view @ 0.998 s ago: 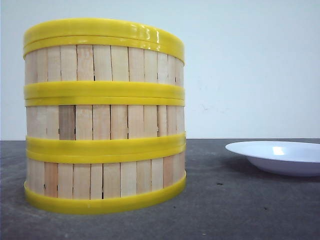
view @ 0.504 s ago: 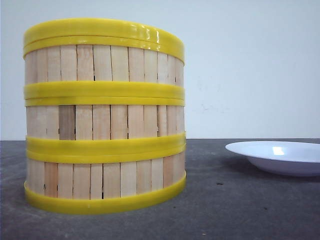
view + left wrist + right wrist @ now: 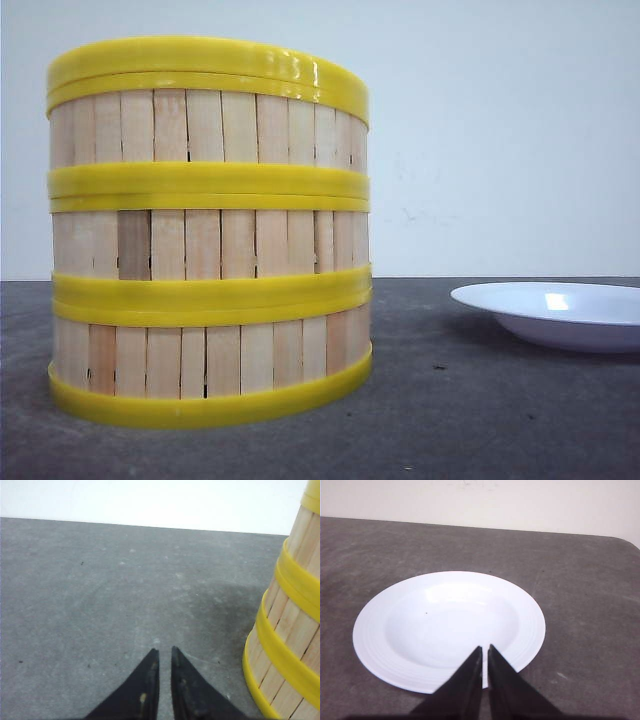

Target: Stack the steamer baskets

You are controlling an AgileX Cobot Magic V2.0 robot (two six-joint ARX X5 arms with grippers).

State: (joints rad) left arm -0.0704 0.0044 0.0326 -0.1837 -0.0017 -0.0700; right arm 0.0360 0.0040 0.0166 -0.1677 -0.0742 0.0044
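Broadly, the dark grey table [image 3: 500, 420] fills the lower part of every view, its surface mottled and lightly speckled, with a plain pale wall [image 3: 500, 130] behind it. On the table's left side in the front view stand the three steamer baskets [image 3: 208, 230], already stacked one on another into a single upright column. Each tier shows pale upright wooden slats between thick yellow rims, and the paired rims meet closely at both joints; one slat in the middle tier is darker than its neighbours. The stack's base rests flat on the table, and its side also shows at the edge of the left wrist view [image 3: 287, 645].

Well apart from the stack, toward the right of the front view, a white plate [image 3: 560, 312] lies on the table, shallow and round with a broad rim, and nothing is in it.

The left gripper [image 3: 163, 652] hangs over bare table near the foot of the stack, touching nothing, its black fingers pressed nearly together with only a thin slit between the tips. The right gripper [image 3: 485, 648] hovers above the near rim of the plate [image 3: 445, 630], its fingers likewise drawn together on nothing.
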